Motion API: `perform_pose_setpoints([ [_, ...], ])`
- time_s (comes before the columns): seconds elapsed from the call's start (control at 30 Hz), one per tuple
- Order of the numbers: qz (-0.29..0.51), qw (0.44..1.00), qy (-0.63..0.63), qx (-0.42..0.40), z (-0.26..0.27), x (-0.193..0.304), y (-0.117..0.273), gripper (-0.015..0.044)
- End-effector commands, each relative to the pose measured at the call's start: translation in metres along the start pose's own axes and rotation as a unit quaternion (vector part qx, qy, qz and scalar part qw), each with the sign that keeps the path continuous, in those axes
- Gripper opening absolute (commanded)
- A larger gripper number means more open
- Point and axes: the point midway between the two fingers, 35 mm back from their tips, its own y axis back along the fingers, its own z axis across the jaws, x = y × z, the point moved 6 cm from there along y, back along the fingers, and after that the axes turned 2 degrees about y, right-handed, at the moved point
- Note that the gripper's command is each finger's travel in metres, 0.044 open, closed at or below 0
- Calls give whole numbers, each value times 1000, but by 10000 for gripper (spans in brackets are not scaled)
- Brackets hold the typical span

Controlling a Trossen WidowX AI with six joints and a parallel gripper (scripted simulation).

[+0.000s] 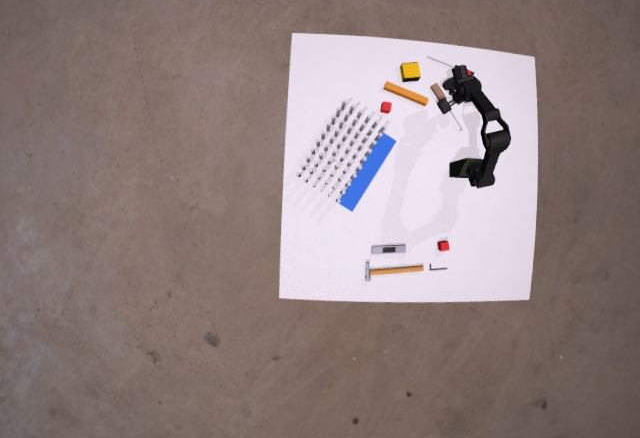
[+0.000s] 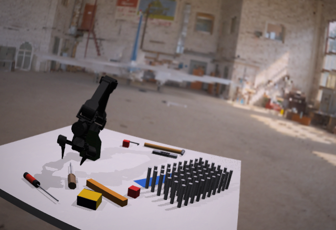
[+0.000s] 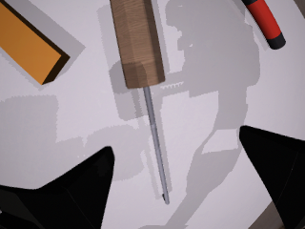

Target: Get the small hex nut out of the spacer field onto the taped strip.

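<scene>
A brown-handled tool [image 1: 437, 92] [image 2: 71, 181] [image 3: 138, 43] with a thin steel shaft lies on the table; a small dark bit shows at its tip in the wrist view. My gripper [image 2: 72, 161] [image 3: 178, 143] is open and empty, above this tool, with the shaft showing between the fingers in the wrist view. A red and black screwdriver [image 2: 31, 179] [image 3: 266, 20] lies beyond it. The dark metal spacers [image 2: 181, 195] stand upright in rows, behind the blue taped strip [image 1: 367, 175] [image 2: 143, 181]. I cannot make out the hex nut in these views.
An orange bar [image 1: 405, 93] [image 2: 107, 192] [image 3: 30, 43], a yellow block [image 1: 410, 71] [image 2: 89, 198] and a red cube [image 1: 386, 107] [image 2: 133, 191] lie between tools and spacers. Across the table lie a hammer [image 1: 395, 270], a grey tool [image 1: 379, 249], a hex key [image 1: 439, 268] and another red cube [image 1: 443, 245].
</scene>
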Motion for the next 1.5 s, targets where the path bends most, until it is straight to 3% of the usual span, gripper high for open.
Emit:
perform_pose_setpoints([
  [0.0,1,1000,5,-5,-1,-1,0,440],
  [0.27,1,1000,5,-5,-1,-1,0,440],
  [0.47,1,1000,5,-5,-1,-1,0,282],
  [1.47,1,1000,5,-5,8,-3,-32,280],
])
